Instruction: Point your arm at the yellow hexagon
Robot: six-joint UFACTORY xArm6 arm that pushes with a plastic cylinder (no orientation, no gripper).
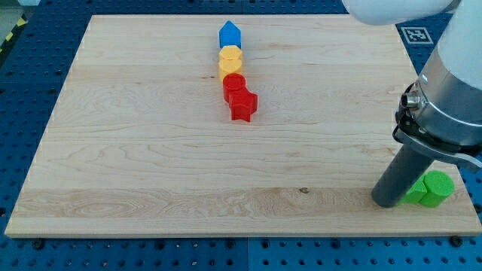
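Observation:
The yellow hexagon [230, 55] lies in the upper middle of the wooden board [135, 150], in a chain of touching blocks. A blue house-shaped block [230, 35] is just above it. A second yellow block [230, 68] is just below it, then a red cylinder [234, 84] and a red star [242, 104]. My tip [388, 200] rests at the view's bottom right, far from the yellow hexagon. It touches the left side of a green block pair [431, 188].
The arm's grey and white body [448, 90] fills the view's right side above the rod. The board's right edge and bottom edge are close to my tip. A blue pegboard table [30, 68] surrounds the board.

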